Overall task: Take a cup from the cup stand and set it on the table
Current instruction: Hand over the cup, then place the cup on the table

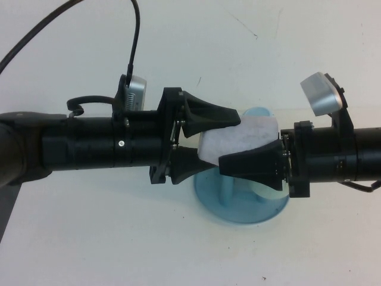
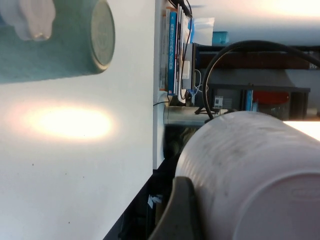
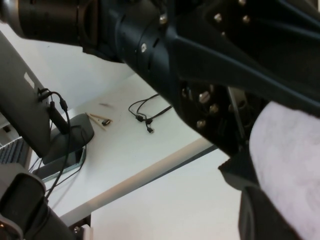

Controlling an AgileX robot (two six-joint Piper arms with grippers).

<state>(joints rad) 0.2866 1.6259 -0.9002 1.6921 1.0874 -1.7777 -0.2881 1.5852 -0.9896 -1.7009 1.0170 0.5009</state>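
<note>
The cup [image 1: 241,138], pale pinkish-white, lies on its side in the air just above the blue cup stand [image 1: 241,211]. My left gripper [image 1: 221,140] reaches in from the left, its two fingers closed on the cup's base end, one on each side. My right gripper [image 1: 241,164] reaches in from the right, one finger [image 1: 253,165] pressed along the cup's near side and the other hidden. The left wrist view shows the cup's base [image 2: 260,175] close up. The right wrist view shows the cup's speckled side [image 3: 292,165]. The white table [image 1: 89,238] lies below.
A mint green cup [image 2: 60,42] hangs on the stand beside the white flower knob [image 2: 30,17] in the left wrist view. Blue pegs [image 1: 226,193] rise from the stand under the cup. The table's edge and cables show beyond the two arms.
</note>
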